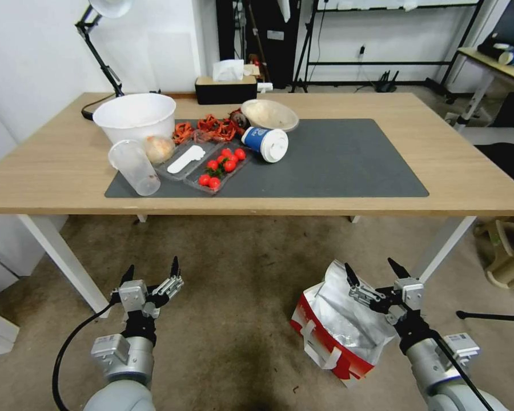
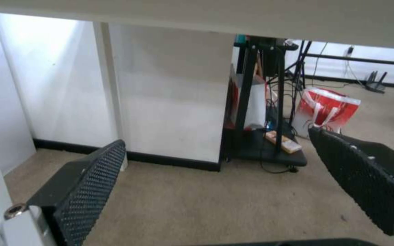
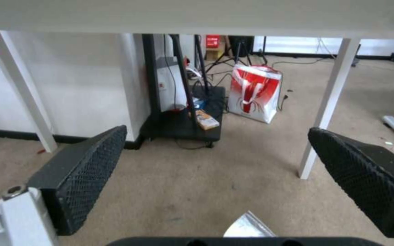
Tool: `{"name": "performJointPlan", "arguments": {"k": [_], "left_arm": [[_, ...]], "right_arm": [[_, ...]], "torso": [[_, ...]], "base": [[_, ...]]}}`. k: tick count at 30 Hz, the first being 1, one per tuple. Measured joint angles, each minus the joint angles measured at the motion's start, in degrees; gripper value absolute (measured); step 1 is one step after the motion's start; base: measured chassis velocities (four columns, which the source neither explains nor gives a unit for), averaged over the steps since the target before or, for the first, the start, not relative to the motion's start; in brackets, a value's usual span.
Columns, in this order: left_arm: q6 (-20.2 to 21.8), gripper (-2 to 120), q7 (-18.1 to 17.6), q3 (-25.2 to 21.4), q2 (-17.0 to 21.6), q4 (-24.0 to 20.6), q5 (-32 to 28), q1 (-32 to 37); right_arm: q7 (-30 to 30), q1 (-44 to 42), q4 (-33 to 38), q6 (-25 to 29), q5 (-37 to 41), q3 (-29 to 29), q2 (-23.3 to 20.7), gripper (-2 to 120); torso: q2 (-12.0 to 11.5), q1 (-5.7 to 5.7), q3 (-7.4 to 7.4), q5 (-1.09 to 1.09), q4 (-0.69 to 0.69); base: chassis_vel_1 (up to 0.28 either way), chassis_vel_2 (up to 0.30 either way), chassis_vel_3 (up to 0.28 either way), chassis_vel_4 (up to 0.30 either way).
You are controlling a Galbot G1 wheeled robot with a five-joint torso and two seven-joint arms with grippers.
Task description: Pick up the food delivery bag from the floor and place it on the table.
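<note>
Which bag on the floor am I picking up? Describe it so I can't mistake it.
Start at the table and drop to the floor by its front right leg. The food delivery bag lies there under the open right hand; red and white, mouth gaping with silver foil lining showing.

We see white walls [image 1: 34, 51] with dark skirting [image 2: 169, 160], worn beige carpet [image 1: 240, 319], a black desk lamp [image 1: 100, 40] and black metal shelving [image 1: 382, 40] behind.
</note>
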Motion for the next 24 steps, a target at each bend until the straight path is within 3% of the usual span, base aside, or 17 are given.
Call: {"name": "performJointPlan", "arguments": {"k": [24], "left_arm": [[-0.4, 100, -0.5, -0.2, 0.0, -0.5, 0.6, 1.2]], "right_arm": [[-0.8, -0.5, -0.2, 0.1, 0.5, 0.2, -0.5, 100]], "torso": [[-5.9, -2.31, -3.59, 0.0, 0.0]], "base": [[0.0, 0.0, 0.0, 0.0]]}}
